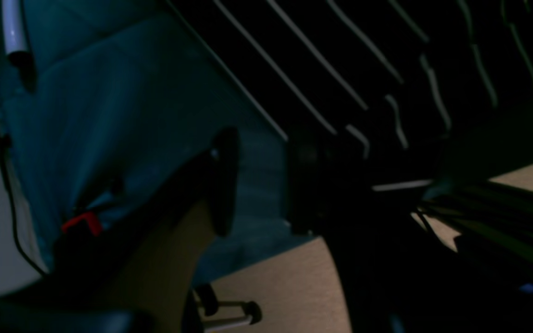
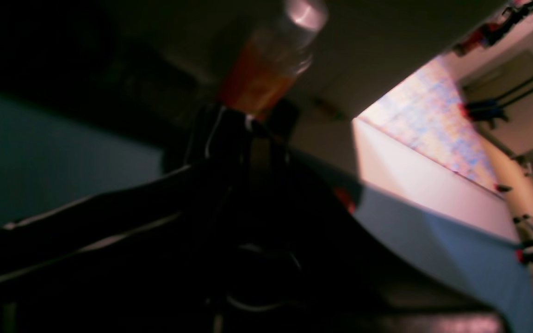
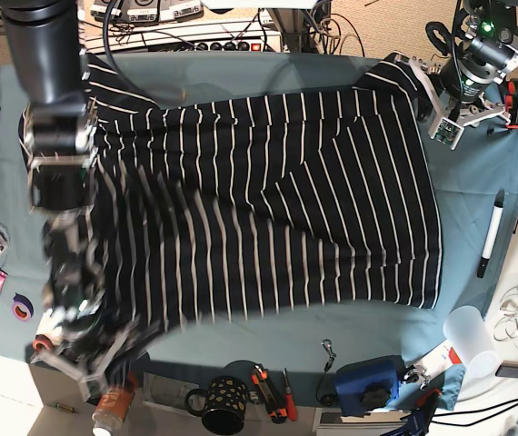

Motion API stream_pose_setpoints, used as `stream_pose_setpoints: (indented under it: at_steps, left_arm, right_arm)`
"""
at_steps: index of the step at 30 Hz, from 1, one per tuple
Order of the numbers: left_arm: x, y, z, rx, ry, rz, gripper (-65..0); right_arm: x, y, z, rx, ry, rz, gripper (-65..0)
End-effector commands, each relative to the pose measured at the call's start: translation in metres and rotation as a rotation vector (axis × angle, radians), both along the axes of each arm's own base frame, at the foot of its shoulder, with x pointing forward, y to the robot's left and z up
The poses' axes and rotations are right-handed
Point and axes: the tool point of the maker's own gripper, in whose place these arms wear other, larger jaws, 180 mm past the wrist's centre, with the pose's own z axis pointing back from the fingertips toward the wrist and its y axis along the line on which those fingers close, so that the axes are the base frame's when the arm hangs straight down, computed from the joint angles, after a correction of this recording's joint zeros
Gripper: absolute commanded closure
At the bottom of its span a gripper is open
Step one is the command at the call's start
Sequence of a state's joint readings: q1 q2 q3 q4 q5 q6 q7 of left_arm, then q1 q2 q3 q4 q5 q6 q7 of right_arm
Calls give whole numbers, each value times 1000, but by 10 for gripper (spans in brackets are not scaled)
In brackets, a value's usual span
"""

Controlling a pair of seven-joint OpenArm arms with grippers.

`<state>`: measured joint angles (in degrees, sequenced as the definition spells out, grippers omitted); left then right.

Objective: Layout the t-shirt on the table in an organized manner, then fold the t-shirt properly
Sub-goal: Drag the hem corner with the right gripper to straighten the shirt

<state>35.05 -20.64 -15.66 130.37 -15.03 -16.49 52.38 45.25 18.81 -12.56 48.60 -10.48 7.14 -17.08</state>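
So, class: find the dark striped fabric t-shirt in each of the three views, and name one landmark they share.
Left wrist: the dark white-striped fabric t-shirt fills the upper right.
Right wrist: blurred, lower left.
Base: spread across the centre.
Shared landmark: the teal cloth-covered table, also at and.

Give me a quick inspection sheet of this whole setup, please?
Surface: table draped in teal cloth.
Job's things: t-shirt spread wide, its near-left part lifted and blurred.
Clutter: marker, mug, plastic cup, tape roll, hand tools.
Grippers: right gripper low at the shirt's near-left edge; left gripper at the far sleeve; only the right is gripping the shirt.
Cables: bundles behind the far edge.
Surroundings: wooden floor.
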Motion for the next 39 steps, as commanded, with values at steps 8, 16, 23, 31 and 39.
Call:
stream_pose_setpoints:
  at_steps: [8, 16, 23, 31, 39]
  left_arm:
    - [3, -5, 7, -32, -27, -8, -194]
    - [3, -5, 7, -34, -27, -7, -194]
    - [3, -5, 7, -33, -26, -7, -194]
    - [3, -6, 8, -35, -31, -7, -194]
    - [4, -6, 8, -37, -34, -8, -194]
  right_arm:
    - [27, -40, 53, 14, -133, -36, 0]
    - [28, -38, 57, 13, -153, -24, -160]
    - [27, -45, 61, 4, -162, -41, -159]
    - [17, -82, 63, 31, -88, -130, -160]
    - [9, -100, 70, 7, -90, -116, -159]
